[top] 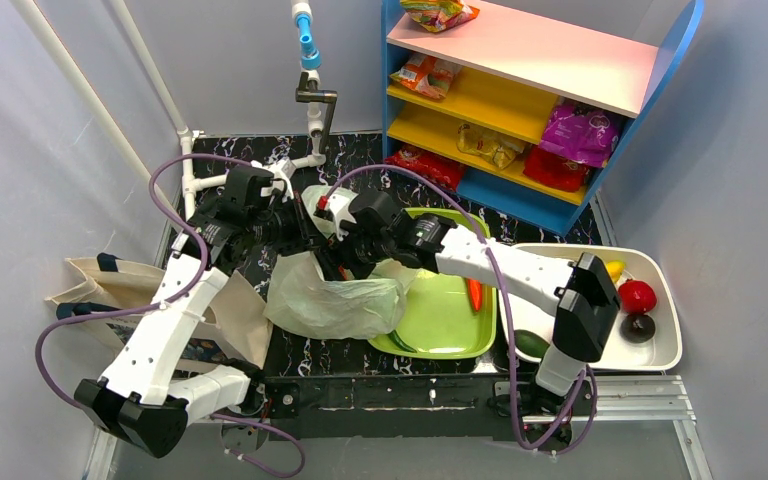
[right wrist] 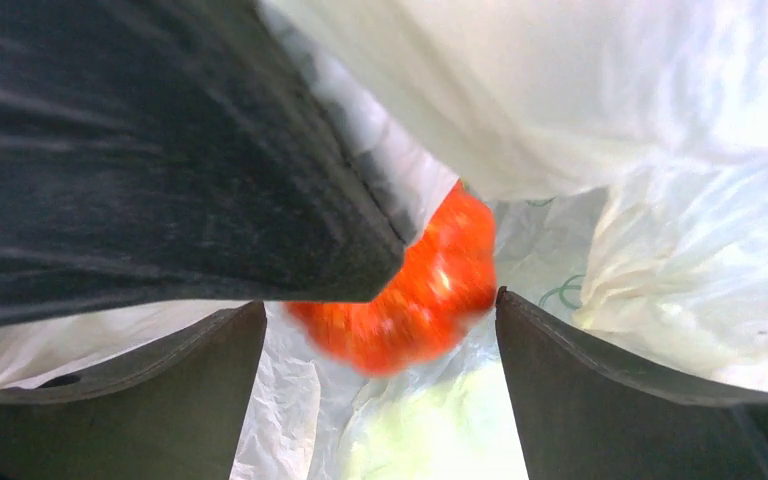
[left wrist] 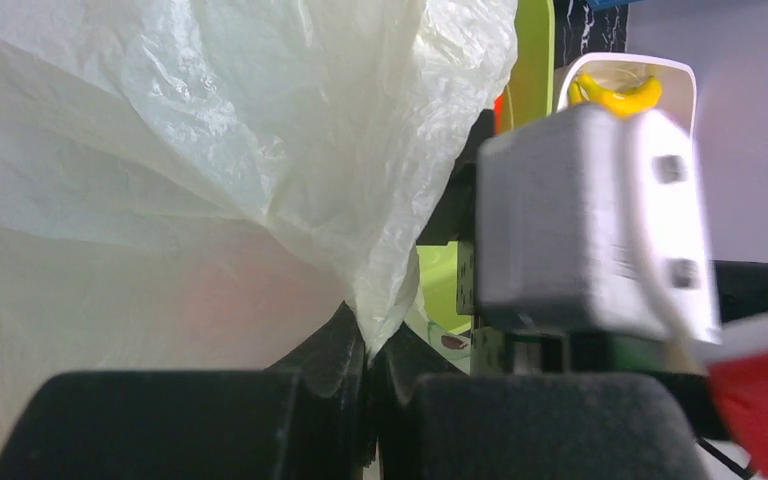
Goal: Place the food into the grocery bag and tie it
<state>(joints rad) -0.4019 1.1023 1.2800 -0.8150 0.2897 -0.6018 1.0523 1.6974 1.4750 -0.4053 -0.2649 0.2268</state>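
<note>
The pale-green grocery bag (top: 335, 305) lies crumpled on the dark table, its mouth towards the back. My left gripper (top: 298, 238) is shut on a fold of the bag's rim; in the left wrist view the film (left wrist: 260, 150) runs down into the closed jaws (left wrist: 370, 350). My right gripper (top: 345, 260) is over the bag mouth with its jaws wide open (right wrist: 380, 305). A blurred orange-red tomato (right wrist: 410, 300) sits between and beyond the fingers, inside the bag (right wrist: 660, 260). A pale green shape (right wrist: 440, 430) shows through the film below it.
A lime-green tray (top: 455, 325) holds a thin red vegetable (top: 474, 293). A white tray (top: 660, 345) at right holds a banana (top: 614, 268), a red fruit (top: 637, 296) and a dark one (top: 637, 327). Snack packets fill the shelf (top: 520, 110). A beige tote (top: 110, 290) lies at left.
</note>
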